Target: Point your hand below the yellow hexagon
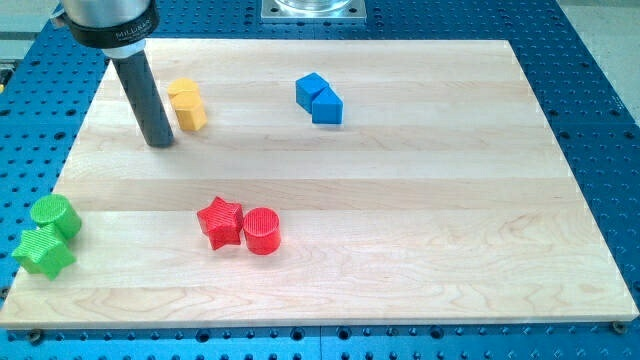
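Observation:
The yellow hexagon (pixel 184 94) sits on the wooden board (pixel 400 200) at the upper left, touching a yellow block (pixel 192 115) just above it. My tip (pixel 160 143) rests on the board just left of and slightly below the yellow pair, a small gap away from them. The dark rod rises from it toward the view's top left.
Two blue blocks (pixel 319 98) touch each other at the top centre. A red star (pixel 220 221) and a red cylinder (pixel 262 230) touch at the lower centre-left. A green cylinder (pixel 54 216) and a green star (pixel 44 252) sit at the board's lower left edge.

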{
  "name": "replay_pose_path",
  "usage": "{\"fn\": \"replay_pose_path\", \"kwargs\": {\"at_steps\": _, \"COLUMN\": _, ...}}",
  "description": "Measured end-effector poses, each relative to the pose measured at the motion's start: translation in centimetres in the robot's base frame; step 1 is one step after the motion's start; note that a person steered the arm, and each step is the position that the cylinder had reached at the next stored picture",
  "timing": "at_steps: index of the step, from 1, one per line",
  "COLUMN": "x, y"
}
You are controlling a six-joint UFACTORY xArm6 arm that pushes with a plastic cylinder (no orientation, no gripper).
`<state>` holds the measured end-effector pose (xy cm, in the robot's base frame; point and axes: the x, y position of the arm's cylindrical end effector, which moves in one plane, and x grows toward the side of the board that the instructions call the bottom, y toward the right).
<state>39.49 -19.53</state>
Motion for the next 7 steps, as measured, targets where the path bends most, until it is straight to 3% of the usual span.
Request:
{"fn": "replay_pose_path", "kwargs": {"at_steps": 6, "x": -0.1, "y": -0.3}}
{"fn": "replay_pose_path", "kwargs": {"at_steps": 7, "x": 2.0, "y": 0.8}}
